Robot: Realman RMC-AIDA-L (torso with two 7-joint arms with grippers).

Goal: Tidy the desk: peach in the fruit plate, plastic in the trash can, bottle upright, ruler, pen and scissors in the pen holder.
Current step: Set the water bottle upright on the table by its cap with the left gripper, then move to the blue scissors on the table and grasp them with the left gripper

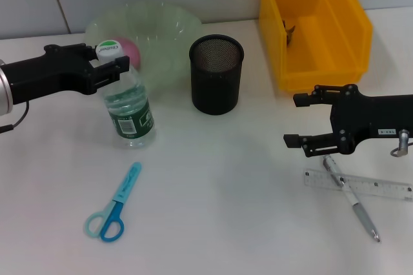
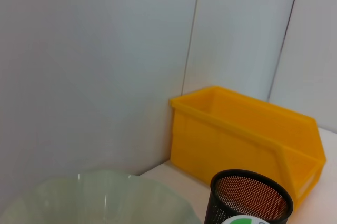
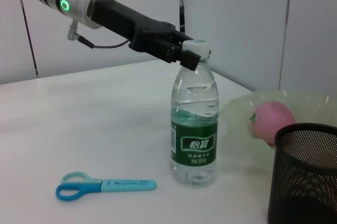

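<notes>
Head view. The left end effector [image 1: 108, 63] is pinched on the white cap of the bottle [image 1: 129, 110], which stands upright on the table [image 1: 219, 191] in front of the fruit plate [image 1: 161, 36]. The peach [image 1: 131, 51] lies in the plate, partly hidden behind the bottle's cap. The black mesh pen holder [image 1: 216, 73] stands to the right of the plate, and the yellow trash can [image 1: 316, 23] stands farther right, a small dark scrap visible inside. The scissors [image 1: 115, 206] lie flat on the near table below the bottle. The right end effector [image 1: 298, 120] hovers with its fingers spread, just above the pen [image 1: 353, 201], which lies across the clear ruler [image 1: 361, 184].

Left wrist view. The rim of the fruit plate [image 2: 100, 197], the pen holder [image 2: 251, 196] and the trash can [image 2: 247, 134] stand before a pale wall; a sliver of the bottle's cap shows at the frame edge.

Right wrist view. The left end effector [image 3: 185, 51] grips the cap of the upright bottle [image 3: 195, 134]. The scissors [image 3: 102, 186] lie on the table near its base; the peach [image 3: 272, 121] rests in the fruit plate [image 3: 237, 119], behind the pen holder [image 3: 305, 174].
</notes>
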